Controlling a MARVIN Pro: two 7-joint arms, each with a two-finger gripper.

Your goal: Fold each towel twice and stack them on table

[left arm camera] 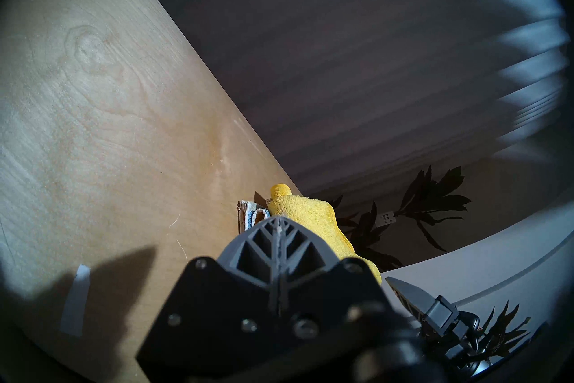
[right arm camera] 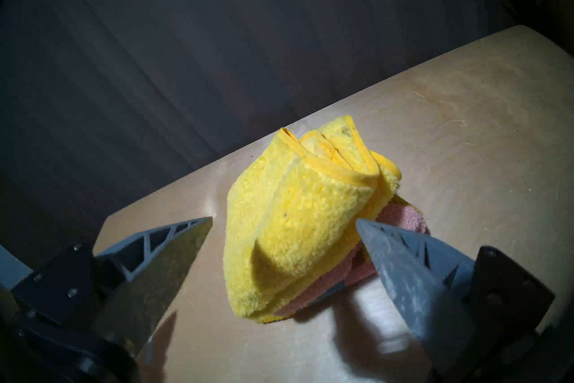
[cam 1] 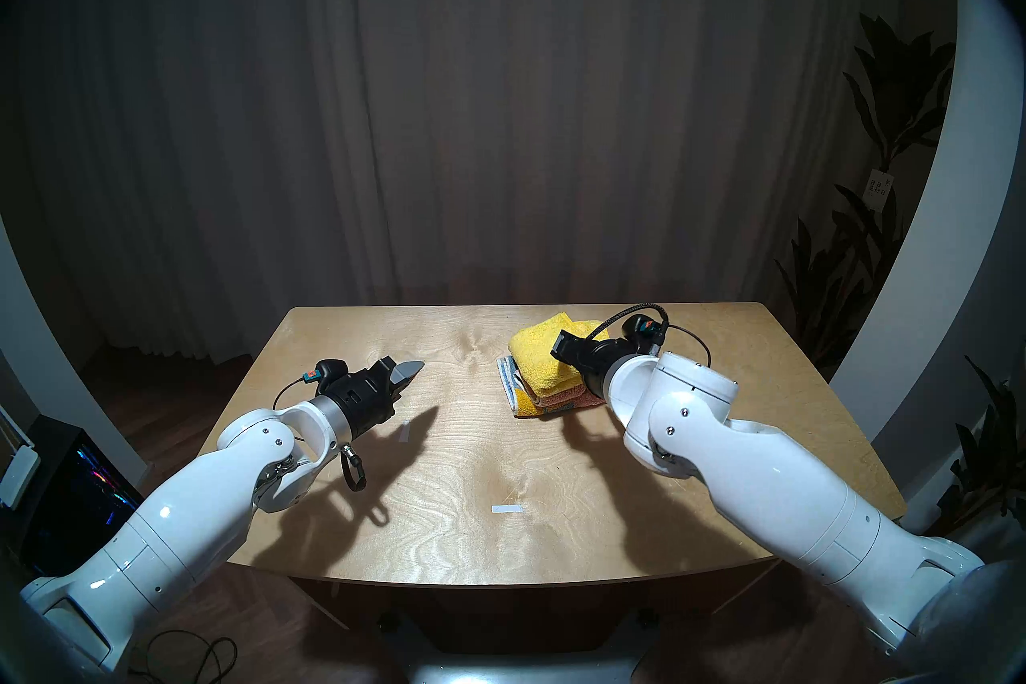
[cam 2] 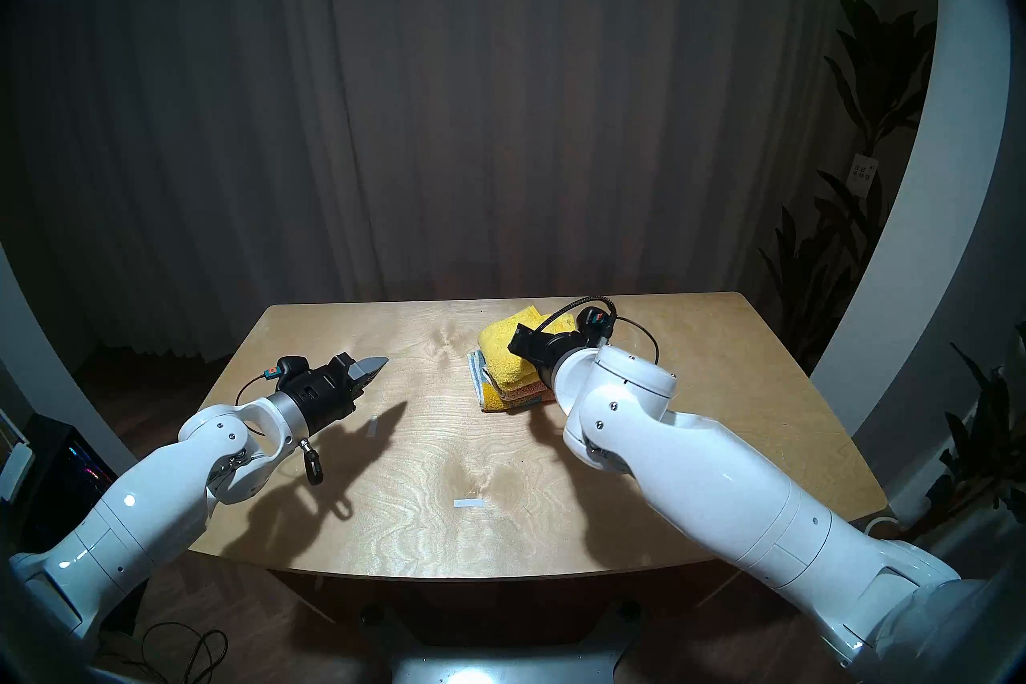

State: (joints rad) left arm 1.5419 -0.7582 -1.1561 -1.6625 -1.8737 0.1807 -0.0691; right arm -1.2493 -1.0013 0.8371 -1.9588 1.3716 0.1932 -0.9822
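A folded bright yellow towel (cam 1: 541, 358) (right arm camera: 295, 211) lies on top of a folded pink towel (cam 1: 547, 400) (right arm camera: 400, 214) at the back middle of the plywood table (cam 1: 472, 472). The pink towel's blue-striped edge (left arm camera: 251, 216) shows under the yellow towel (left arm camera: 310, 217). My right gripper (right arm camera: 284, 219) hovers open just in front of the stack, one finger to each side, gripping nothing. In the head view its fingers are hidden behind its wrist (cam 1: 605, 361). My left gripper (cam 1: 413, 367) (left arm camera: 279, 222) is shut and empty above the table's left middle, pointing toward the stack.
Two white tape marks (cam 1: 507, 509) (cam 1: 404, 431) lie on the tabletop. A dark curtain (cam 1: 499, 111) hangs behind the far edge. A potted plant (cam 1: 888, 222) stands beyond the right side. A black box (cam 1: 72, 494) sits on the floor at the left.
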